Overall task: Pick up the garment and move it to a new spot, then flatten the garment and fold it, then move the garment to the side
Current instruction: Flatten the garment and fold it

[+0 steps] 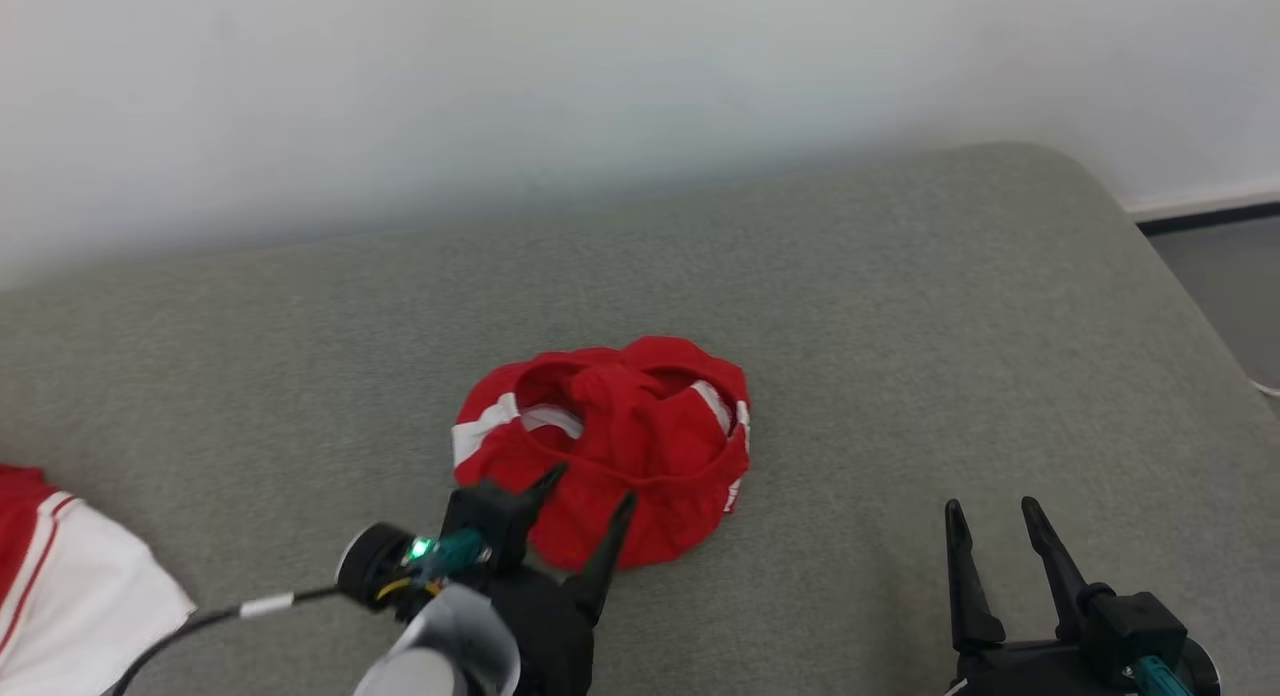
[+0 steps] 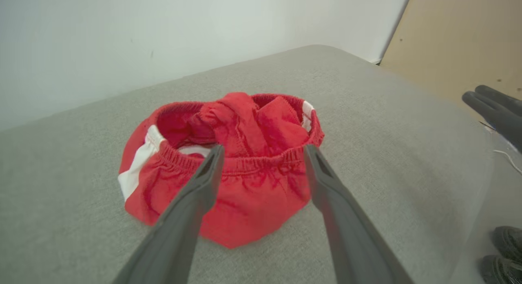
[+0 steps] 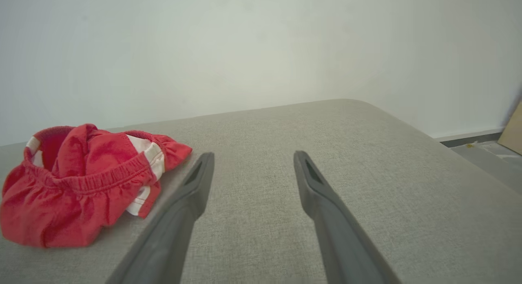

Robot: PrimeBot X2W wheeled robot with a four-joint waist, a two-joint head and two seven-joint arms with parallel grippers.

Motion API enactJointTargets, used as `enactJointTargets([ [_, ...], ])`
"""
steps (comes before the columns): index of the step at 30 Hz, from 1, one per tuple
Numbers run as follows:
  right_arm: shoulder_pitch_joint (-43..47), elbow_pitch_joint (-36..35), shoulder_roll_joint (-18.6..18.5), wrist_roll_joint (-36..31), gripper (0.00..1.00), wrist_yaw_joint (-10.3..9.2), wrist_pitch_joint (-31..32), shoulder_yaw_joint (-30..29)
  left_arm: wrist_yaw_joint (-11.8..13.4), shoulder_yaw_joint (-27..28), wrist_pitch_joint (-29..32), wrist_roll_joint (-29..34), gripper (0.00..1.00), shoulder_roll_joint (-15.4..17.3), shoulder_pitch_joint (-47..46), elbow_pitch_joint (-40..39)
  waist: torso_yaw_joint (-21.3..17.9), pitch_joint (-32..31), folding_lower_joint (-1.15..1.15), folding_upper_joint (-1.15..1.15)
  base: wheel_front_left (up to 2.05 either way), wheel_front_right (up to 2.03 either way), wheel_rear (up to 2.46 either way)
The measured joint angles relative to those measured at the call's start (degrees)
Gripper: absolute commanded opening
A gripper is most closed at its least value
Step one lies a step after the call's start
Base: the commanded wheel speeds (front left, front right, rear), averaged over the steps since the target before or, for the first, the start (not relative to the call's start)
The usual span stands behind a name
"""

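left gripper [image 1: 595, 482]: my jaws stand wide apart and grip nothing. in the left wrist view the two fingers frame the near side of the red garment [image 2: 253, 194], their tips level with its elastic waistband. whether either tip touches the cloth, i cannot tell.

right gripper [image 1: 991, 503]: my jaws are spread just as wide and are empty. the fingers hang over bare grey cushion [image 1: 900, 326], well apart from the garment, and touch nothing that i can see.

garment: it lies bunched in a rounded heap near the middle of the cushion, waistband uppermost and open like a bowl, with white stripes at its sides. in the right wrist view the heap [image 3: 81, 186] sits to the left of my right fingers.

hidden or unclear: in the head view my left wrist and fingers cover the near edge of the heap. the folds inside the waistband are too crumpled to tell front from back. a second red and white cloth [image 1: 70, 576] is cut off at the lower left corner. in the left wrist view two dark shapes [image 2: 503, 251] at the lower right edge are cut off and cannot be made out.

pose: my left arm reaches forward and inward from the lower left, fingers angled up and to the right towards the heap, a cable [image 1: 200, 621] trailing from the wrist. my right arm sits low at the lower right, fingers pointing up the head view.
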Motion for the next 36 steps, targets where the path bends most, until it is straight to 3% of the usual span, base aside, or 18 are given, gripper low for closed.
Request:
enactJointTargets([
  [13,-1.1,0.0,0.0,1.3,1.00,0.00,0.0,1.0,0.0,-13.1,6.0,-5.4,1.00,1.7,-13.9,12.1,-6.8,3.0,0.00,0.00,0.00,0.00,0.00],
  [22,-1.1,-0.1,0.0,1.7,1.00,0.00,0.0,0.8,0.0,-22.0,9.4,-7.8,1.00,3.2,-19.3,18.9,-7.9,4.3,0.00,0.00,0.00,0.00,0.00],
  [23,-1.1,-0.2,0.0,1.7,1.00,0.00,0.0,0.7,0.0,-22.9,9.9,-8.4,0.95,3.4,-19.7,19.0,-7.7,4.3,0.00,0.00,0.00,0.00,0.00],
  [24,-1.2,-0.2,0.0,1.7,1.00,0.00,0.0,0.7,0.0,-23.8,10.6,-8.8,0.75,3.6,-20.1,19.0,-7.5,4.3,0.00,0.00,0.00,0.00,0.00],
  [25,-1.2,-0.2,0.0,1.7,1.00,0.00,0.0,0.6,0.0,-24.5,11.1,-9.3,0.65,3.6,-20.6,19.0,-7.3,4.3,0.00,0.00,0.00,0.00,0.00],
  [26,-1.2,-0.2,0.0,1.8,1.00,0.00,0.0,0.6,0.0,-25.1,11.4,-9.9,0.47,3.8,-21.0,18.9,-7.1,4.3,0.00,0.00,0.00,0.00,0.00],
  [27,-1.2,-0.2,0.0,1.8,1.00,0.00,0.0,0.7,0.0,-25.5,11.6,-10.4,0.44,3.9,-21.4,18.9,-6.9,4.4,0.00,0.00,0.00,0.00,0.00],
  [31,-1.5,-0.2,0.0,2.3,1.00,0.00,0.0,1.2,0.0,-26.8,12.1,-10.7,0.46,3.6,-23.2,20.4,-6.6,4.8,0.00,0.00,0.00,0.00,0.00],
  [32,-1.7,-0.2,0.0,2.3,1.00,0.00,0.0,1.3,0.0,-27.1,12.2,-10.7,0.40,3.4,-23.5,21.3,-6.6,4.9,0.00,0.00,0.00,0.00,0.00],
  [34,-2.0,-0.3,0.0,2.4,1.00,0.00,0.0,1.5,0.0,-27.9,12.6,-11.0,0.17,2.7,-23.9,23.0,-6.6,5.2,0.00,0.00,0.00,0.00,0.00],
  [35,-2.2,-0.3,0.0,2.5,1.00,0.00,0.0,1.6,0.0,-28.5,13.1,-11.0,0.00,2.3,-24.4,23.6,-6.7,5.3,0.00,0.00,0.00,0.00,0.00],
  [36,-2.3,-0.3,0.0,2.6,1.00,0.00,0.0,1.6,0.0,-29.0,13.1,-11.2,0.00,1.9,-24.7,24.3,-6.9,5.4,0.00,0.00,0.00,0.00,0.00],
])
